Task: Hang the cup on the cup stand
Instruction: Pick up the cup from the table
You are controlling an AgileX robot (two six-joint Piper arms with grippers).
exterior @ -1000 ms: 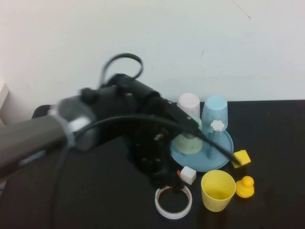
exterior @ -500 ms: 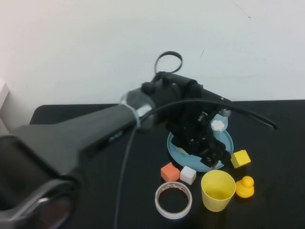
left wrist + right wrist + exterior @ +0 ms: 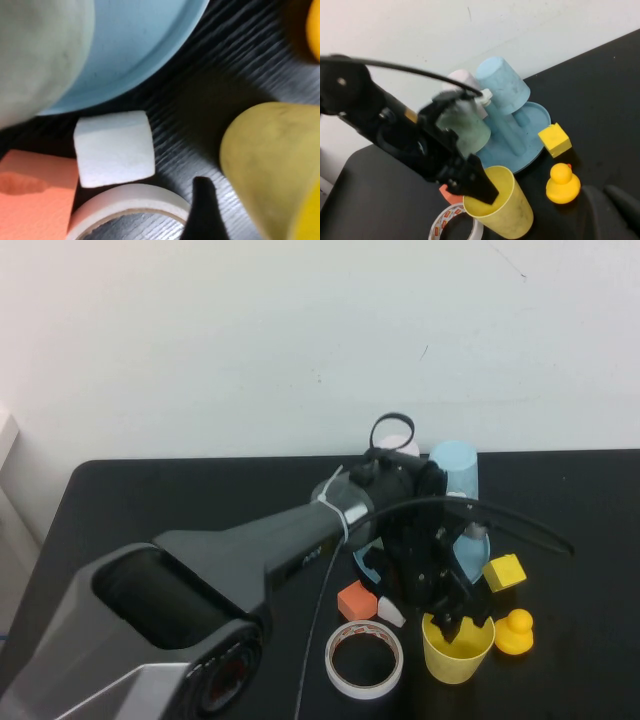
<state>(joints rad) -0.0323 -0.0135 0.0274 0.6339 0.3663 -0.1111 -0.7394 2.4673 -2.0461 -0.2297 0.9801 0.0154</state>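
The yellow cup (image 3: 458, 652) stands upright, mouth up, near the table's front, right of a tape roll. My left gripper (image 3: 460, 624) is down at its rim and open, gripping nothing. In the left wrist view one dark finger (image 3: 200, 212) hangs just outside the cup's wall (image 3: 270, 165). The right wrist view shows that gripper (image 3: 476, 183) at the cup's (image 3: 505, 212) far rim. The cup stand (image 3: 472, 552) lies behind, mostly hidden by the arm; a light blue cup (image 3: 455, 466) sits upside down on one of its pegs. My right gripper (image 3: 614, 206) hovers shut, right of the duck.
A tape roll (image 3: 365, 660), a white block (image 3: 390, 613) and an orange block (image 3: 354, 600) lie left of the cup. A yellow duck (image 3: 515, 632) and a yellow cube (image 3: 504, 571) lie to its right. A pale green cup (image 3: 466, 127) and a pinkish cup (image 3: 400, 447) sit on the stand.
My left arm has swung right and toward the front, from over the stand down to the yellow cup's rim. Its jaws have opened wider. The cup has not moved.
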